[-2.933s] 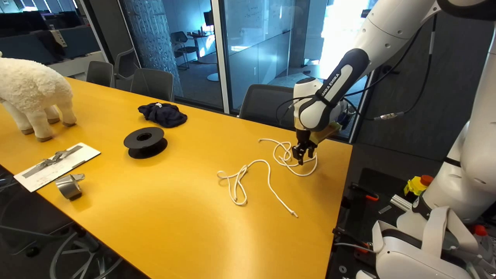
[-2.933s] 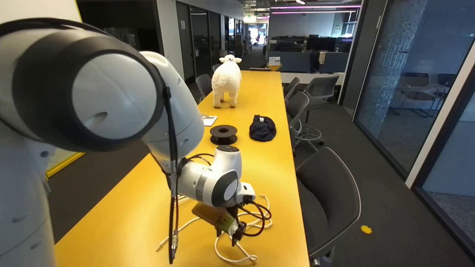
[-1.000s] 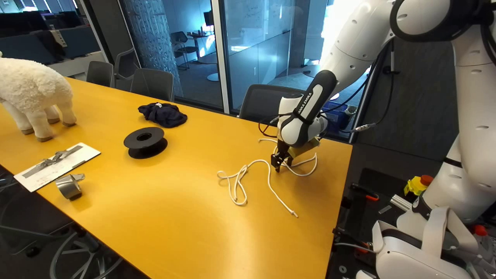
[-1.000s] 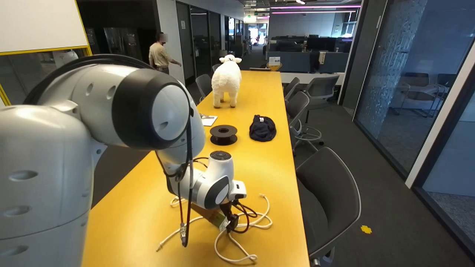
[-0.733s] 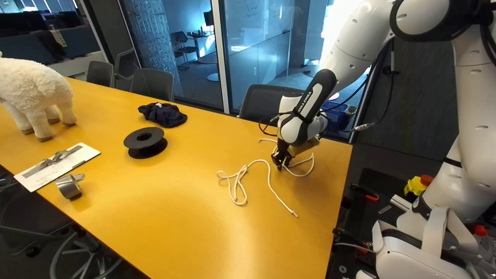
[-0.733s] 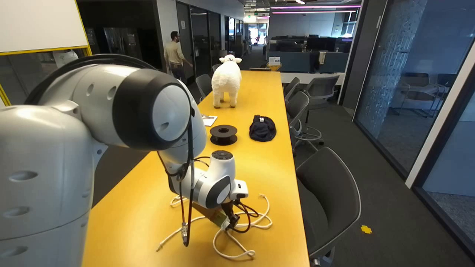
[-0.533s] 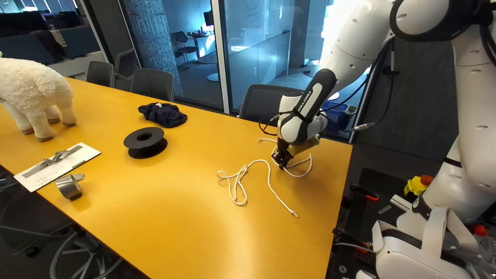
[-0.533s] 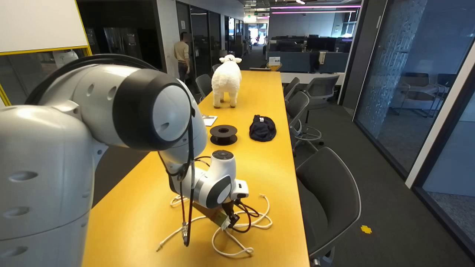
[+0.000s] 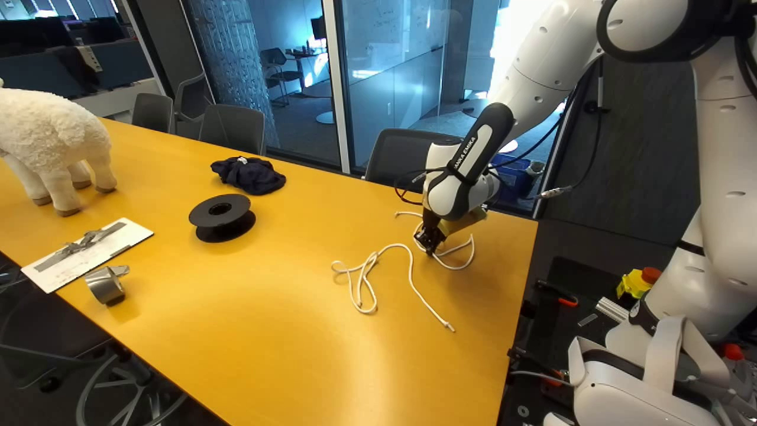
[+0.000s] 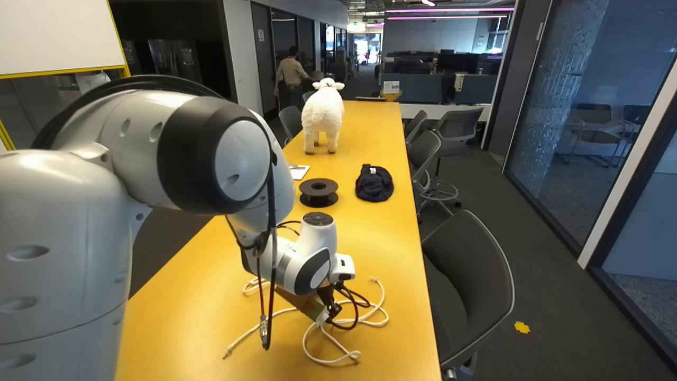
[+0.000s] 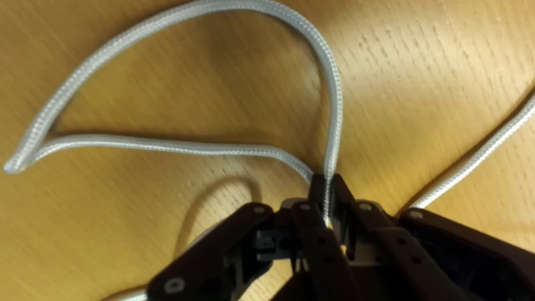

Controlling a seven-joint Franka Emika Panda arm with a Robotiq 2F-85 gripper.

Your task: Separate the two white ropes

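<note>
Two white ropes lie on the table. My gripper (image 9: pixel 430 251) is down at the table, shut on the rope (image 9: pixel 455 268) nearer the robot base. The wrist view shows this rope (image 11: pixel 336 104) pinched between the black fingertips, with its loop reaching out beyond them. In an exterior view the loop (image 10: pixel 322 362) spreads towards the camera from the gripper (image 10: pixel 329 319). The second rope (image 9: pixel 410 275) lies a little to one side, with a small loop and a long tail. Part of the held rope is hidden under the gripper. A further strand (image 11: pixel 480 157) runs beside the jaws; which rope it belongs to I cannot tell.
On the yellow table (image 9: pixel 284 349) stand a black spool (image 9: pixel 220 212), a dark cloth (image 9: pixel 248 176), a tape roll (image 9: pixel 105 286), a white board (image 9: pixel 89 254) and a plush sheep (image 9: pixel 59 142). A chair (image 10: pixel 476 286) stands by the table's edge. A person (image 10: pixel 291 76) is in the background.
My gripper came across the table to the nearer rope, then its jaws shut on it. The rope's loop has been drawn in slightly. The second rope has not moved.
</note>
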